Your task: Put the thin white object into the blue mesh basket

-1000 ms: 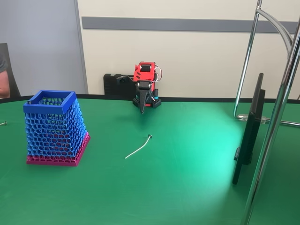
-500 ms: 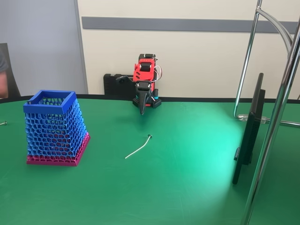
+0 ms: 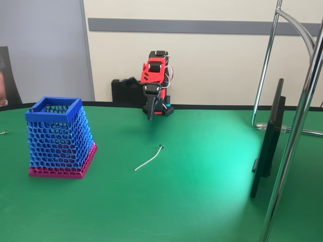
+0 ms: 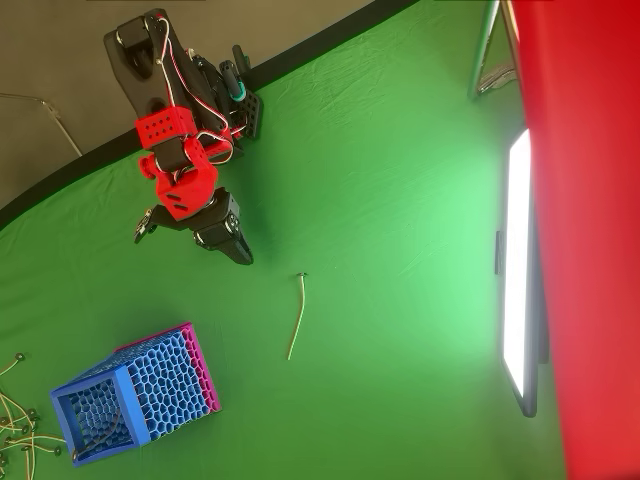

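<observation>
The thin white object [image 3: 149, 161] lies flat on the green table near the middle, its small dark head toward the back; in the overhead view the thin white object [image 4: 298, 316] is a slightly curved strip. The blue mesh basket [image 3: 58, 135] stands upright at the left with a magenta base band, and the blue mesh basket [image 4: 131, 404] sits at the lower left seen from above. My gripper [image 3: 150, 116] hangs from the red arm at the table's back edge, pointing down, fingers together and holding nothing. From above, my gripper [image 4: 242, 255] is a short way left of the strip's head.
A dark flat screen [image 3: 267, 142] stands edge-on at the right beside chrome stand poles [image 3: 299, 121]. A small metal bit [image 3: 3, 132] lies at the far left edge. Several loose white ties [image 4: 16, 432] lie left of the basket. A person's arm [image 3: 2, 83] is at the left edge.
The arm's upper part has risen and leaned slightly left, and the gripper tip has swung a little left. The white strip and the basket have not moved.
</observation>
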